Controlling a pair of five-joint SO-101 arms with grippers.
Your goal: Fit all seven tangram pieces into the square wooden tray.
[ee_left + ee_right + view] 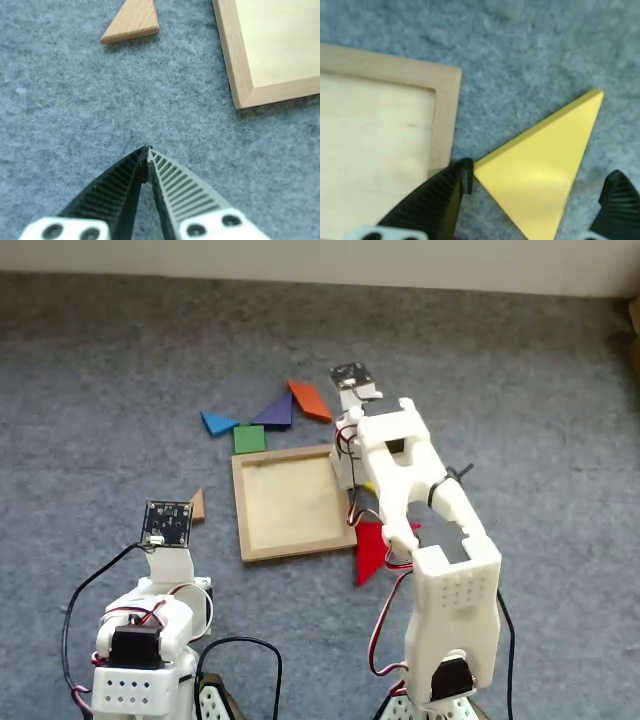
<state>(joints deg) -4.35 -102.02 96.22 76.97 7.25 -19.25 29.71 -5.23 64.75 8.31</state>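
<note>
Your right gripper (540, 182) is spread either side of the yellow triangle (540, 155) lying flat just beside the wooden tray (445, 100) corner, probably light, stiff and slick, so pinch its opposite edges; left gripper (148, 155) pressed together, empty.

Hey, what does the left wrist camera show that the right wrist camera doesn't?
Left wrist view, not right: a plain wood-coloured triangular tangram piece lying on the grey carpet, apart from the square wooden tray, and the left arm's jaws, closed together. Right wrist view, not left: a yellow triangular tangram piece on the carpet just outside the tray, between the right arm's open jaws. Both: one corner of the tray, bare inside where visible, and the carpet.
</note>
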